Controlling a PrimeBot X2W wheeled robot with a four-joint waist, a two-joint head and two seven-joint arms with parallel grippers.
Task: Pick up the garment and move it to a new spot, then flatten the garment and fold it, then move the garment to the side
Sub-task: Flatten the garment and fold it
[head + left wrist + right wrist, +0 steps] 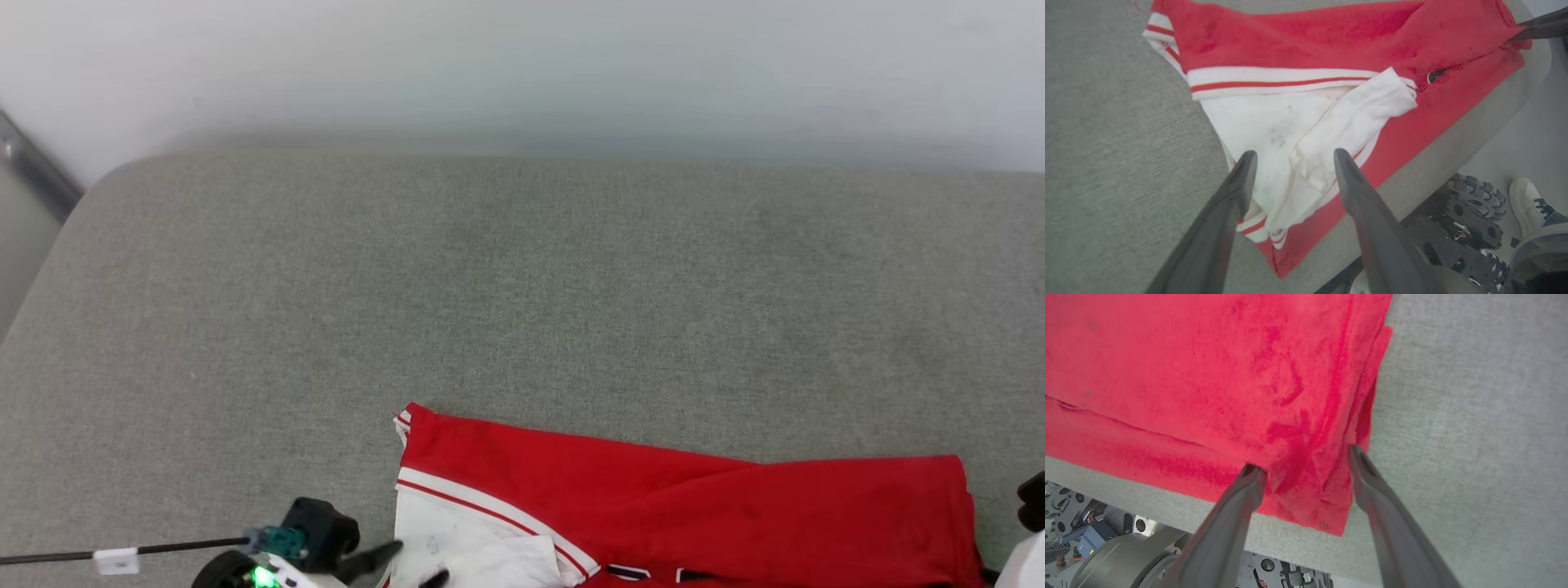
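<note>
A bright red jersey-style shirt (653,498) of thin, soft fabric, with white short sleeves and white-and-red striped trim, lies on a tabletop (490,286) covered in grey woven cloth. From the head camera I see it at the near edge of the tabletop, right of the middle, spread lengthwise from left to right. A strip of dark print shows along its lower edge. A pale wall (522,65) rises behind the tabletop.

At the shirt's left end a white sleeve (1290,122) lies rumpled on top of the red cloth. My left claw (1294,157) is over this sleeve with its two long dark fingers spread wide, one on each side of a crumpled fold. It is pinching nothing. I cannot tell whether the tips touch the cloth.

My right claw (1306,461) is at the shirt's right-hand corner, where several red layers stack at the hem. Its fingers are also spread wide, with the cloth lying loose between them.

Past the tabletop's edge, the left wrist camera shows the robot's dark wheeled base (1470,212) and a person's white shoe (1527,200) with dark laces.
</note>
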